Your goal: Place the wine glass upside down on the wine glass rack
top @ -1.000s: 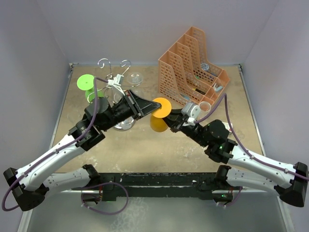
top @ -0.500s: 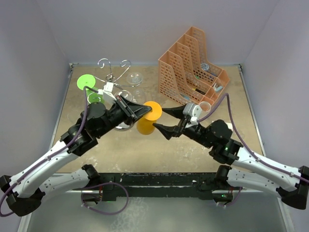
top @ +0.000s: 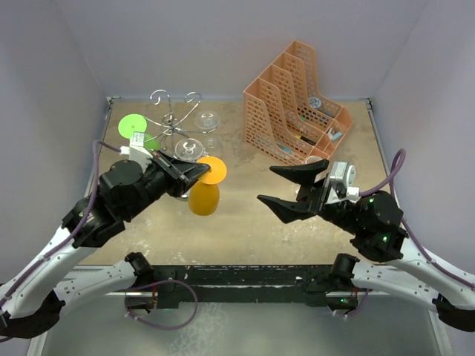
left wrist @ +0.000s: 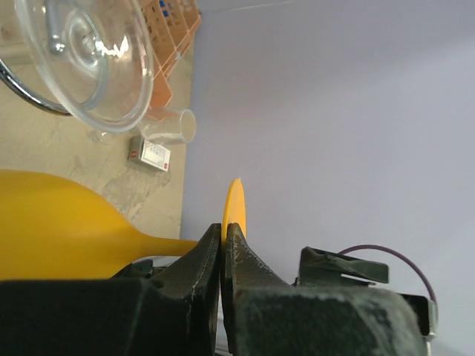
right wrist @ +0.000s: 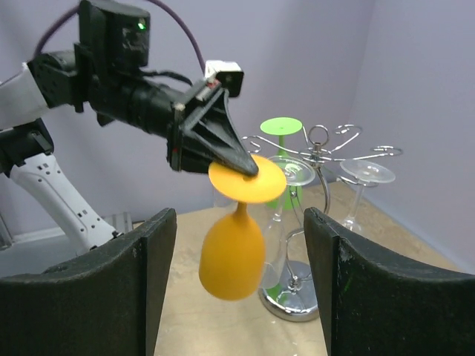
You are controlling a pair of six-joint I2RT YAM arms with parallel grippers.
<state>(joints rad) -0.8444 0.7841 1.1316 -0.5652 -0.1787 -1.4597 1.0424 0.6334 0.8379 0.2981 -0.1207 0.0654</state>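
An orange wine glass [top: 203, 199] hangs bowl-down in the air, held by its round foot [right wrist: 246, 178]. My left gripper [top: 202, 169] is shut on the rim of that foot [left wrist: 234, 204]. The silver wire rack [top: 172, 119] stands just behind and left of the glass, its shiny round base [right wrist: 293, 297] on the table. A green glass [top: 132, 124] and clear glasses [top: 187, 148] hang from it upside down. My right gripper [top: 266, 185] is open and empty, to the right of the orange glass and apart from it.
An orange mesh file organiser [top: 297, 104] stands at the back right. A clear cup [left wrist: 174, 127] and a small box [left wrist: 152, 154] lie near it. Pale lavender-grey walls close in the table on three sides.
My right gripper opened, let go of the orange glass and drew back to the right. My left gripper carried the glass leftward, nearer the rack.
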